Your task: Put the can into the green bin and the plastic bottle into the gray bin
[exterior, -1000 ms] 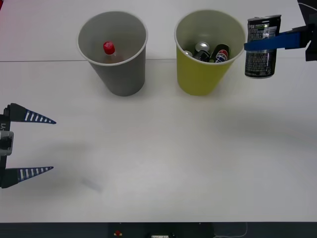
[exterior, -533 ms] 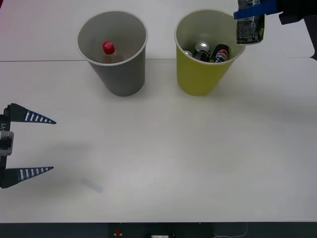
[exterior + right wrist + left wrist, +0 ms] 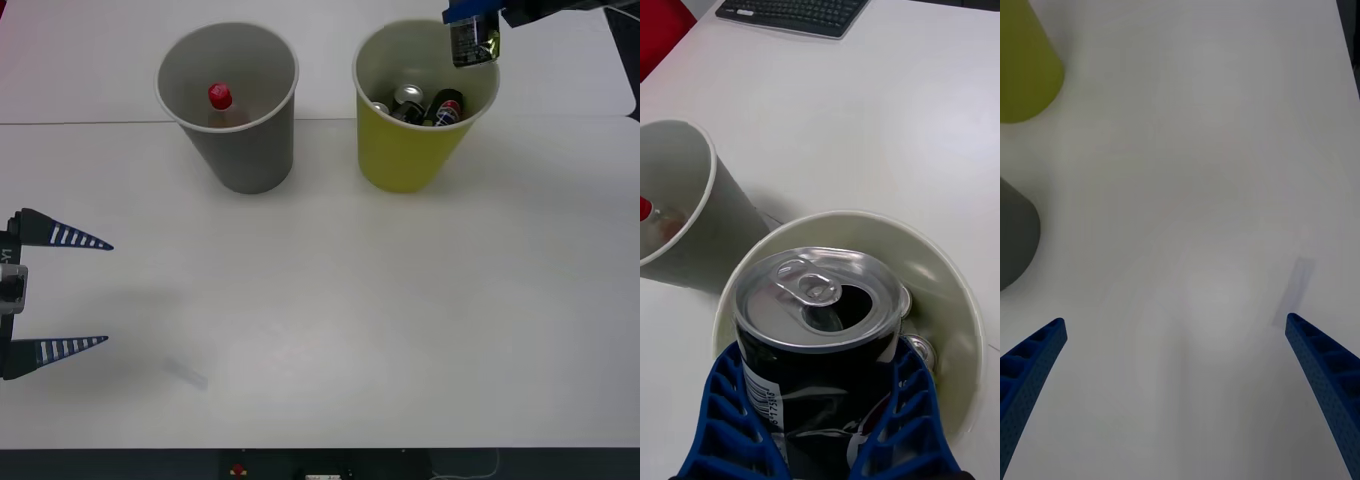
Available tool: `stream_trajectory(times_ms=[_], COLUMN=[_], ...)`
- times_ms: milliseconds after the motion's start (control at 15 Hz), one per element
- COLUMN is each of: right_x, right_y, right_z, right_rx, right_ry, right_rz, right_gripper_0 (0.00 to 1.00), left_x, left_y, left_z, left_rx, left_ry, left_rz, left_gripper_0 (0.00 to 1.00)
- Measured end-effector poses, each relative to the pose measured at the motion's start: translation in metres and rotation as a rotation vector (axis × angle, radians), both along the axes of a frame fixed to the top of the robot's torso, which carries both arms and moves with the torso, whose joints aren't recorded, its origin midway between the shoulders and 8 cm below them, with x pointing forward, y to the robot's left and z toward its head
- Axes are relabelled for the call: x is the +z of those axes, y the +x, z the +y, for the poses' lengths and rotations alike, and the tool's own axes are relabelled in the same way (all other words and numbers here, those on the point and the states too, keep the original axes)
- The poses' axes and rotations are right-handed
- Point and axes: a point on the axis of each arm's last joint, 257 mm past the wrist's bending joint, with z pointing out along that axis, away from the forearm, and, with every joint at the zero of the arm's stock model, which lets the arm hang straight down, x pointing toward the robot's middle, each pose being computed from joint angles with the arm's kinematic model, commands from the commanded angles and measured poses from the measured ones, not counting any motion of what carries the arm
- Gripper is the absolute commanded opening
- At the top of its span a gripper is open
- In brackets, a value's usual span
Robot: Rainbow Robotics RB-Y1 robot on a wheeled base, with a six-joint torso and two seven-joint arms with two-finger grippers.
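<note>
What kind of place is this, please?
Probably an office or lab used for robot sorting trials: a plain white table, a black keyboard at its far end, and two bins, the gray bin and the green bin, set up for sorting.

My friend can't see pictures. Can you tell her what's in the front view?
The right end effector holds a can above the green bin. The gray bin holds a plastic bottle. The left end effector waits open.
</note>
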Motion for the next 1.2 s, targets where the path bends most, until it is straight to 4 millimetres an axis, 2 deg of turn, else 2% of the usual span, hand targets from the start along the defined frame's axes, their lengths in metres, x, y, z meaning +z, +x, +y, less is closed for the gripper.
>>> stream_trajectory(times_ms=[67,200,267,333,733,933,1200], right_x=[0.000,0.000,0.000,0.000,0.009,0.010,0.000], right_y=[0.004,0.007,0.007,0.007,0.002,-0.015,-0.055], right_z=[0.001,0.000,0.000,0.000,0.005,0.004,0.001], right_rx=[0.003,0.012,0.019,0.035,0.114,0.192,0.285], right_ry=[-0.007,-0.019,-0.025,-0.038,-0.020,-0.028,-0.085], right_rz=[-0.003,-0.012,-0.017,-0.029,-0.075,-0.101,-0.138], right_gripper_0=[0.13,0.65,0.97,1.00,1.00,1.00,1.00], left_x=[0.000,0.000,0.000,0.000,0.000,0.000,0.000], left_y=[0.000,0.000,0.000,0.000,0.000,0.000,0.000], left_z=[0.000,0.000,0.000,0.000,0.000,0.000,0.000], left_rx=[0.000,0.000,0.000,0.000,0.000,0.000,0.000], left_ry=[0.000,0.000,0.000,0.000,0.000,0.000,0.000], left_rz=[0.000,0.000,0.000,0.000,0.000,0.000,0.000], left_gripper_0=[1.00,1.00,1.00,1.00,1.00,1.00,1.00])
